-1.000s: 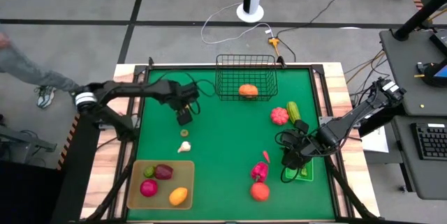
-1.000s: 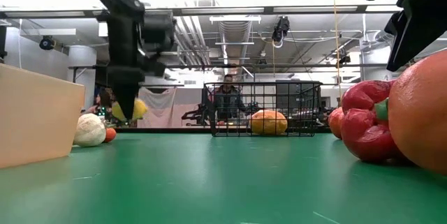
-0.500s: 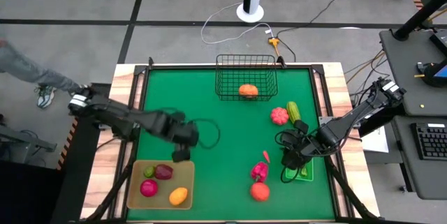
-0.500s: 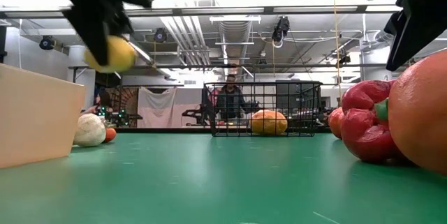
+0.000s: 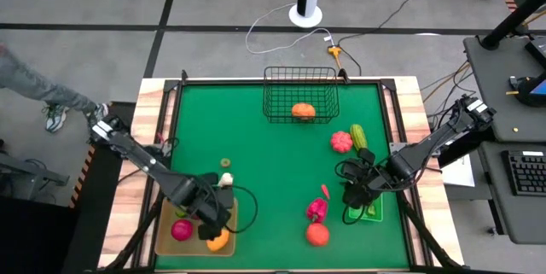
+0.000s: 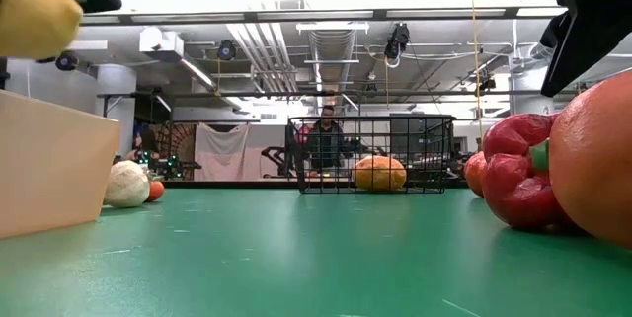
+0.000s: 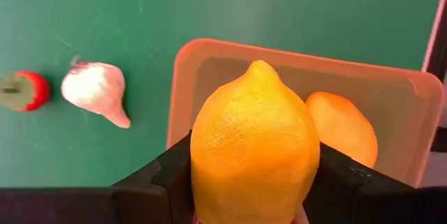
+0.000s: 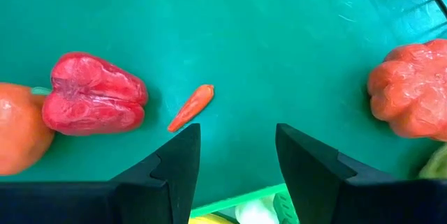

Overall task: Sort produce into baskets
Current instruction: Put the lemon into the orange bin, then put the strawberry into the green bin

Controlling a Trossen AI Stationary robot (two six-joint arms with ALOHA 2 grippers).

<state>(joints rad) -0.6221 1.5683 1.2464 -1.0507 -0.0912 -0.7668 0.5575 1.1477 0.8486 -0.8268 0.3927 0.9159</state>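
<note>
- Gripping a yellow lemon between its two fingers, the left claw hangs over the tan tray at the table's near-left corner — the lemon is above the tray, not yet set in it.
- Inside the tray lie an orange-yellow fruit and a pink-red fruit; the claw hides the rest.
- Just beside the tray on the green table sit a white garlic bulb and, a little farther back, a small red-and-green piece.
- At the far edge, the black wire basket holds one orange pumpkin-like piece.
- To the right, a pink ribbed fruit touches a green cucumber.
- Nearer the front are a small red chilli, a red pepper and an orange fruit — the last two touching.
- The right claw waits with fingers spread, empty, over the green bin at the table's right side.
</note>
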